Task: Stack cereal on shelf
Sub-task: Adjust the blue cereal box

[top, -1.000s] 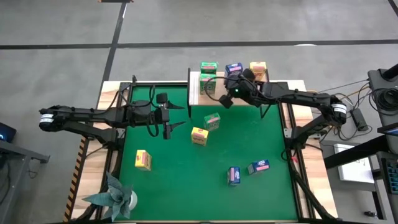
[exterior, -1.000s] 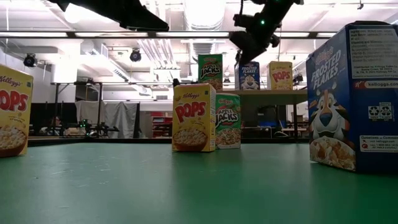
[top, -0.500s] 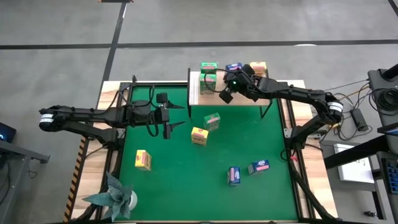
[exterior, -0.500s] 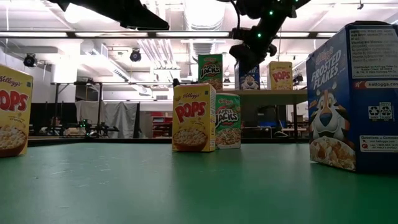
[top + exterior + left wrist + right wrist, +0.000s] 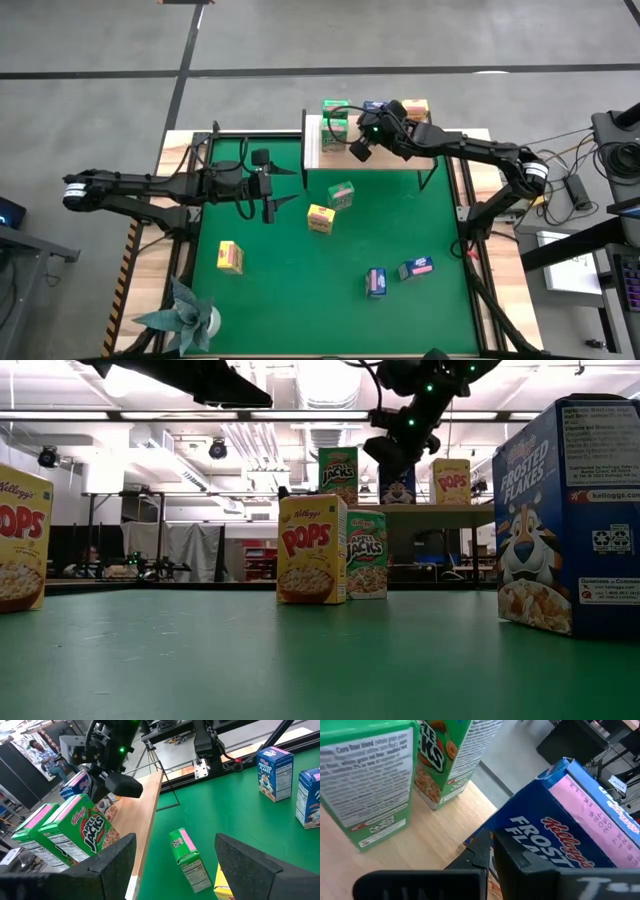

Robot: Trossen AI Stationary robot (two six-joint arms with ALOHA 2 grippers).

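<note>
I see right tool point(image 5: 380, 118) shut and empty against a blue cereal box point(image 5: 570, 820) on the shelf point(image 5: 312, 142), top centre of the high view, beside two green boxes point(image 5: 335, 115) and a yellow one | left tool point(image 5: 270, 205) spread, hovering over the mat left of centre | remaining boxes on bench point(image 5: 175, 150) mat

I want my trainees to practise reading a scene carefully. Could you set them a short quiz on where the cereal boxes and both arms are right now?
1. How many cereal boxes are on the green mat?
2. True or false: the left gripper holds a yellow box.
3. The right gripper is at: A) the shelf; B) the mat's middle; C) a mat corner.

Key: 1) five; 2) false, its jaws are open and empty above the mat; 3) A.
</note>
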